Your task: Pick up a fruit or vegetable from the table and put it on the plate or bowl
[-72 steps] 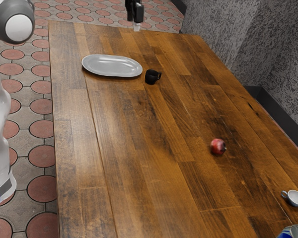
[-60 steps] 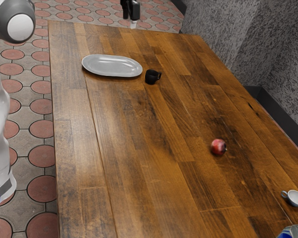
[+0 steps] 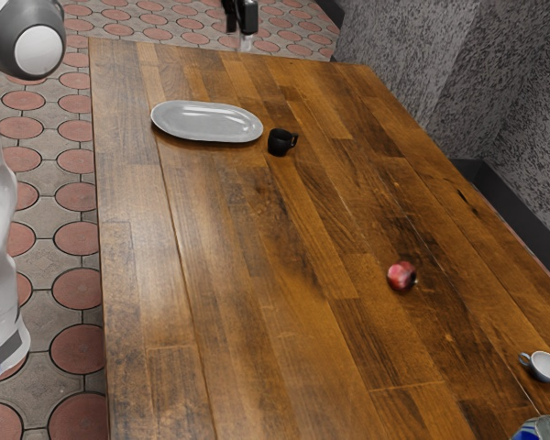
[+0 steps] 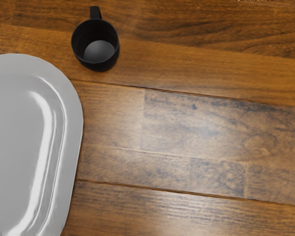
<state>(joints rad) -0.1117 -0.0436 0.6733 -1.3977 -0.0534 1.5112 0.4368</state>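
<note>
Grey oval plate (image 3: 206,121) sat empty beside the small black mug (image 3: 280,141); the round red fruit (image 3: 401,275) lay well apart on the wooden table (image 3: 257,302), toward the exterior view's right. My black gripper (image 3: 245,37) hung over the far edge, apart or together I couldn't tell. Approach step, I judged: next, cross to the fruit. Wrist view looked down into the mug.

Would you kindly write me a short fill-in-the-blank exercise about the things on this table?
1. The mug beside the grey plate is ___ in colour.
2. The fruit lying on the table is ___.
3. Of mug and fruit, the ___ stands nearer the plate.
4. The small cup near the table's edge is ___.
Missing words: black, red, mug, white.
</note>
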